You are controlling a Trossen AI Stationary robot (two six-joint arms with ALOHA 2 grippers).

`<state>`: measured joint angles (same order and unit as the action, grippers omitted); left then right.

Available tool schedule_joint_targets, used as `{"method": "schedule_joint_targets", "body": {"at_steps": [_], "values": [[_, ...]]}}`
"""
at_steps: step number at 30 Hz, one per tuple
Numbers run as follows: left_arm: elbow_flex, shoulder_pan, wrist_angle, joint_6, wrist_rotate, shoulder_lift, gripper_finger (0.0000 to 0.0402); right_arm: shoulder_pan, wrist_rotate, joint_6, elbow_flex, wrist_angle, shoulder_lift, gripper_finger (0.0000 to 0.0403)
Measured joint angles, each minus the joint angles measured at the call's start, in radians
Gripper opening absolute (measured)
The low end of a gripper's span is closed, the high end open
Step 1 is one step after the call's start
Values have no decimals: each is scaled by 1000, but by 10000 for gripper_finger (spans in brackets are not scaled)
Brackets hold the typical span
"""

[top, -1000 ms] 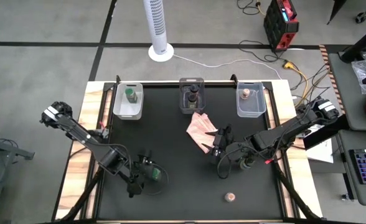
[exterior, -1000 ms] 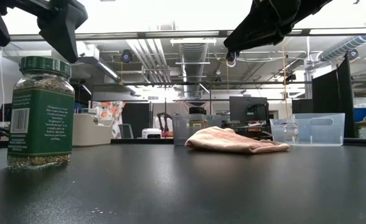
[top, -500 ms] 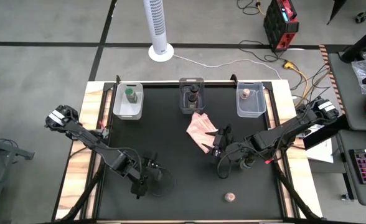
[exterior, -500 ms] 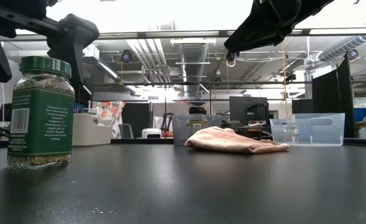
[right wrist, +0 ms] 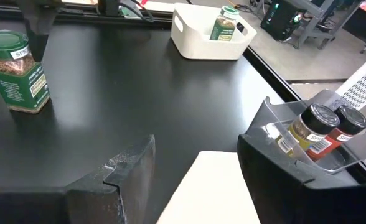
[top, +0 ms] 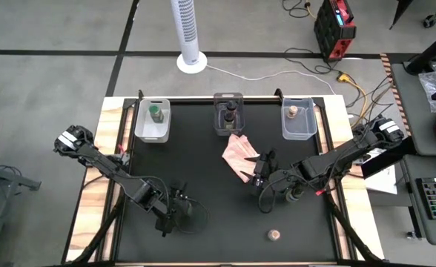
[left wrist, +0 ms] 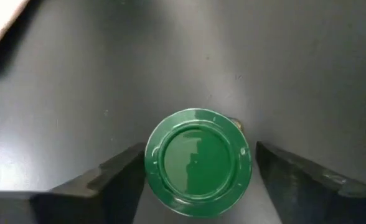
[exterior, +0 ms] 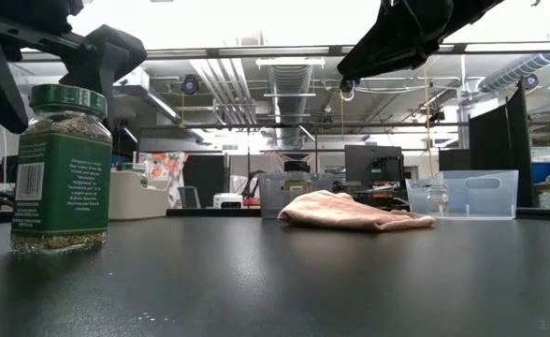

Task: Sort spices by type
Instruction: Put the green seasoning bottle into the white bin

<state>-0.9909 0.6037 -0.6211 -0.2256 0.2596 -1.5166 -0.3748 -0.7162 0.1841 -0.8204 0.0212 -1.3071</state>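
A green-lidded spice jar (exterior: 62, 168) stands upright on the black table near its near-left part. My left gripper (left wrist: 200, 152) is open above it, pointing down. One finger stands on each side of the green lid (left wrist: 198, 163) with a narrow gap. My right gripper (top: 261, 172) is open, raised over the near edge of the pink cloth (top: 239, 153) at the table's middle. A tan-lidded jar (top: 274, 235) stands alone near the near edge. Other jars sit in the three bins at the far edge.
Along the far edge stand a white bin (top: 142, 127) with a green-lidded jar, a clear bin (top: 228, 130) with dark-lidded jars and a clear bin (top: 297, 132) with a tan-lidded jar. Bare black table lies between the arms and the bins.
My left gripper has moved a little toward the near edge and come down over the green-lidded jar, so its open fingers now straddle the lid. The jar has stayed in place. My right arm has kept still.
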Motion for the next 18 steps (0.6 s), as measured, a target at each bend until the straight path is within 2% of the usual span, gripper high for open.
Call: {"method": "schedule_joint_targets", "body": {"at_steps": [6, 18], "values": [[0, 0, 2, 6, -3, 2, 188, 0, 0, 0, 0, 0, 0, 219], [0, 0, -4, 23, 19, 6, 185, 0, 0, 6, 3, 0, 0, 219]]}}
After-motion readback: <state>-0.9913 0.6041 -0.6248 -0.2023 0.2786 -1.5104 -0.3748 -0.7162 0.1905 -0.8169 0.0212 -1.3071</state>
